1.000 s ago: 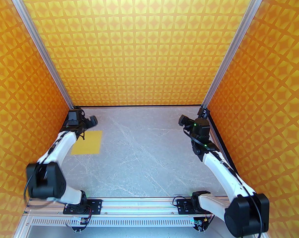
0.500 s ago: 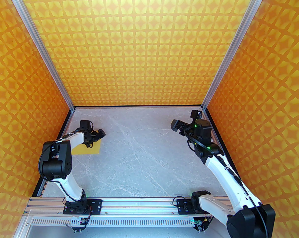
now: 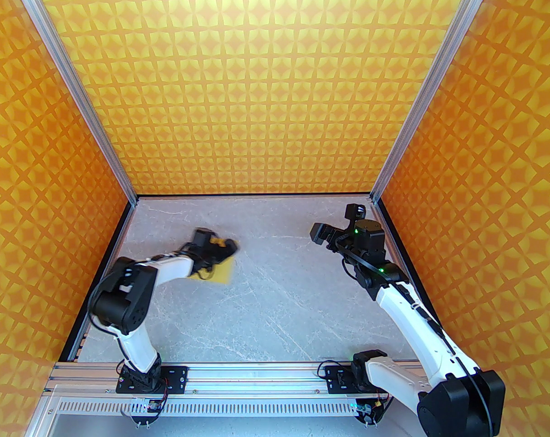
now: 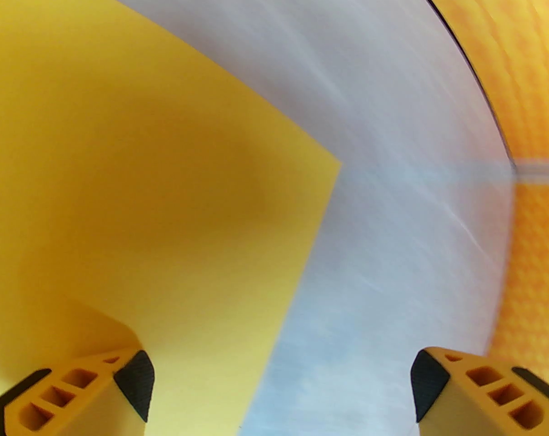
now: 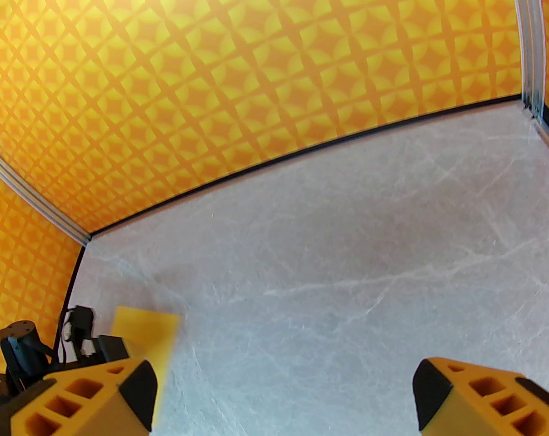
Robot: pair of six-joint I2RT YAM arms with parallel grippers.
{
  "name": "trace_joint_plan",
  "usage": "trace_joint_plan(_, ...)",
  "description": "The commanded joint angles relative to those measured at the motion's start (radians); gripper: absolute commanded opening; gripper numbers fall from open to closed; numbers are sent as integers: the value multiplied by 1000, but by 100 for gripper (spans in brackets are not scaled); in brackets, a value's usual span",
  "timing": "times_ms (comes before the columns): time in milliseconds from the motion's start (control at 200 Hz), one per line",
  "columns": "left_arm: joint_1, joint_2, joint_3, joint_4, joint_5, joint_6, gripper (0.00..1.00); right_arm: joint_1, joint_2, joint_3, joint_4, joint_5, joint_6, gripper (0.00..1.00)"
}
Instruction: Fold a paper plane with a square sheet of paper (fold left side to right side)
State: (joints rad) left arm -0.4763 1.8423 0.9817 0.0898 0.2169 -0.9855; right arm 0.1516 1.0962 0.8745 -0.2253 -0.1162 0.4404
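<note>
The square sheet of paper [image 3: 225, 275] is plain bright yellow and lies on the grey table, left of centre. My left gripper [image 3: 222, 246] hovers over its far edge, blurred by motion. In the left wrist view the sheet of paper [image 4: 142, 175] covers the left half, and the gripper's shadow falls on it by the left fingertip [image 4: 136, 379]. The left gripper [image 4: 281, 384] is open, with bare table between the fingers. My right gripper [image 3: 336, 222] stands open at the back right, well clear of the sheet. From the right gripper [image 5: 283, 393] the paper [image 5: 147, 327] shows small at lower left.
The grey marbled table [image 3: 275, 307] is boxed in by orange star-patterned walls [image 3: 257, 107] on three sides. Aluminium posts [image 3: 393, 153] stand in the back corners. The arms' mounting rail [image 3: 257, 373] runs along the near edge.
My left arm swung from the back left corner to the right, and the sheet slid right along with it. The right gripper drifted slightly left.
</note>
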Motion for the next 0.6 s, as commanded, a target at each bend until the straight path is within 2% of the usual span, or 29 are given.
trace_joint_plan(0, -113, 78, 58, 19, -20, -174, 99, 15, 17, 38, -47, -26, -27, 99)
trace_joint_plan(90, -174, 91, 130, -1, -68, -188, 99, 35, 41, 64, -108, 3, -33, 99)
trace_joint_plan(235, -176, 46, 183, -59, -108, -154, 99, 92, 104, 109, -205, 24, -15, 99)
trace_joint_plan(345, -159, -19, 207, -165, -132, -38, 99, 160, 146, 100, -212, 34, 13, 99)
trace_joint_plan(440, -133, -89, 209, -278, -186, 91, 99, 200, 182, 67, -149, -1, 81, 98)
trace_joint_plan(530, -89, -164, 173, -342, -208, 192, 99, 259, 238, 62, -100, -5, 135, 80)
trace_joint_plan(595, -43, -223, 128, -357, -211, 241, 99, 304, 289, 63, -56, -17, 184, 56)
